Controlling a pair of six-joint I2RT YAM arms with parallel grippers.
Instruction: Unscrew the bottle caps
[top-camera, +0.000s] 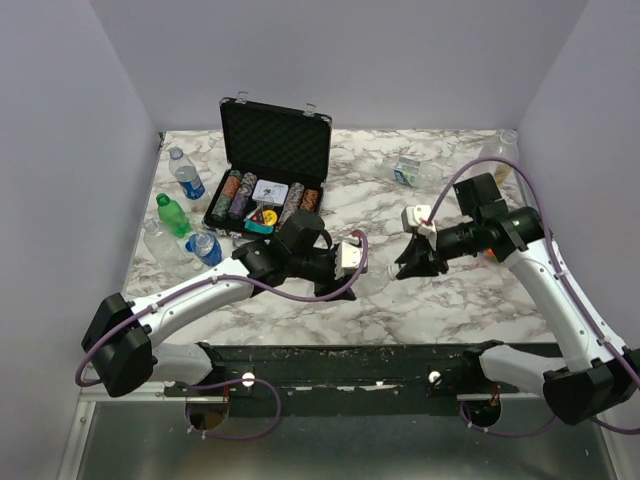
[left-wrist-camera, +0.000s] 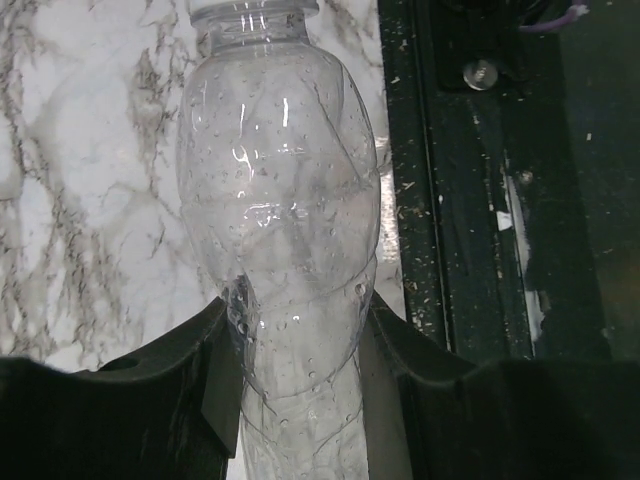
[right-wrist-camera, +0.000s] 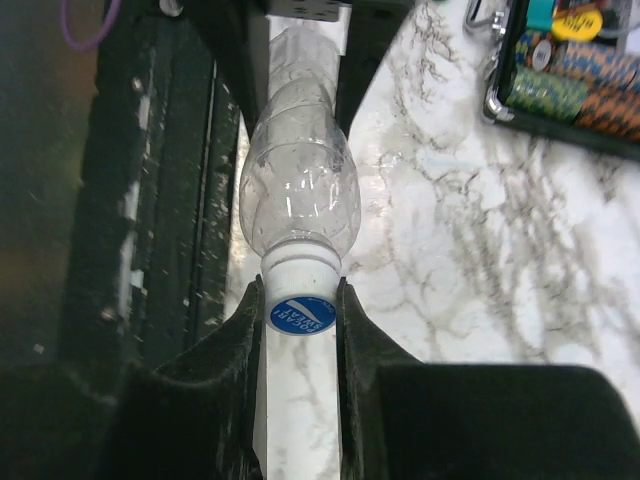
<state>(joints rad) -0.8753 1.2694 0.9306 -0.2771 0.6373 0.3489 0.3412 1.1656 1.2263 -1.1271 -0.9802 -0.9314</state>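
Left end effector (left-wrist-camera: 300, 330) grasps 1 bottle (left-wrist-camera: 280, 180); right end effector (right-wrist-camera: 300, 295) clenches its 1 cap (right-wrist-camera: 300, 270). 1 green bottle (top-camera: 173, 216) sits on the tabletop (top-camera: 400, 300).

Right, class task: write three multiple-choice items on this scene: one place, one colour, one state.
1. Where is the green bottle? A left of the chip case; B right of it; C inside it.
2. The cap in the right gripper is: A red; B white with a blue top; C green.
3. The left gripper is: A open, touching nothing; B shut on a chip; C shut on the clear bottle.
A, it is off the case's left side; B, the right wrist view shows it; C, both fingers press the bottle's sides.
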